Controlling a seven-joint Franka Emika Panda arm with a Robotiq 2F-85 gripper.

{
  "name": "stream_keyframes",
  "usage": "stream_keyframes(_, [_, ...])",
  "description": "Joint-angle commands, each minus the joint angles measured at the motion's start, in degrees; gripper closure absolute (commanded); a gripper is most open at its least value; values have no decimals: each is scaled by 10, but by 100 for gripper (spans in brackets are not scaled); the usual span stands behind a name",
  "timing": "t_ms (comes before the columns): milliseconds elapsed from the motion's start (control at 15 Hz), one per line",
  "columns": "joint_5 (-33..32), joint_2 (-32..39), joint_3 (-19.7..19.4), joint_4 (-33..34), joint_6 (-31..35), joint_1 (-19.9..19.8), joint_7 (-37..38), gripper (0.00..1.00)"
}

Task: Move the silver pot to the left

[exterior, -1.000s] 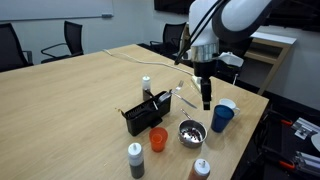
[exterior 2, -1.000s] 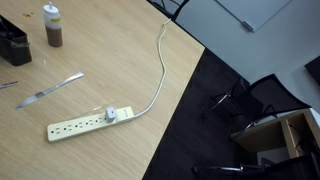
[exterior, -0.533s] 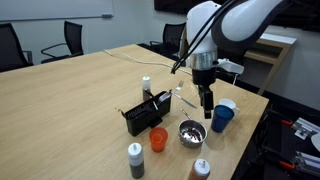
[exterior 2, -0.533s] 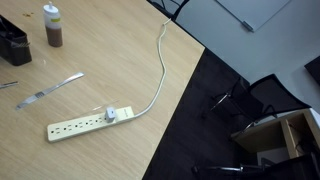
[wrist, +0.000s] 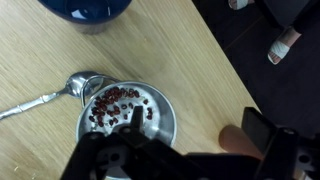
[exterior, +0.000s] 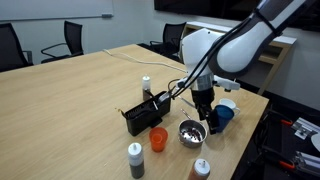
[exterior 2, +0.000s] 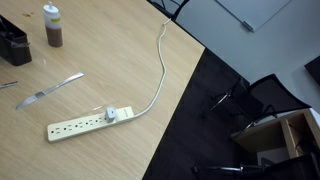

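The silver pot [exterior: 191, 131] stands on the wooden table near its edge, shiny, with red-dark speckles inside. In the wrist view the silver pot [wrist: 115, 100] fills the lower middle. My gripper [exterior: 204, 120] is low over the pot's side nearest the dark blue cup [exterior: 222, 116]. In the wrist view the gripper [wrist: 200, 128] is open: one finger [wrist: 133, 118] is over the pot's inside, the other finger [wrist: 265, 135] is outside it over the table. Nothing is held. The pot and gripper are out of view in an exterior view that shows a power strip [exterior 2: 90, 122].
A small orange cup [exterior: 158, 138] and a black box [exterior: 143, 115] sit beside the pot. A spoon [wrist: 60, 92] lies touching the pot's rim. A brown bottle [exterior: 200, 168] and a grey bottle [exterior: 135, 160] stand at the front. The table edge [wrist: 235, 75] runs close by.
The arm has come down and moved towards the pot; the gripper now hangs low over its rim. The pot, cups and bottles have not moved.
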Motion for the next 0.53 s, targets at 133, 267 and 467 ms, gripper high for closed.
stream_keyframes(133, [-10,5,11,5,0,-10,2,0])
stream_keyframes(267, [-10,5,12,6,0,-10,1,0])
stream_keyframes(467, [-57,11,3,9,9,5,6,0])
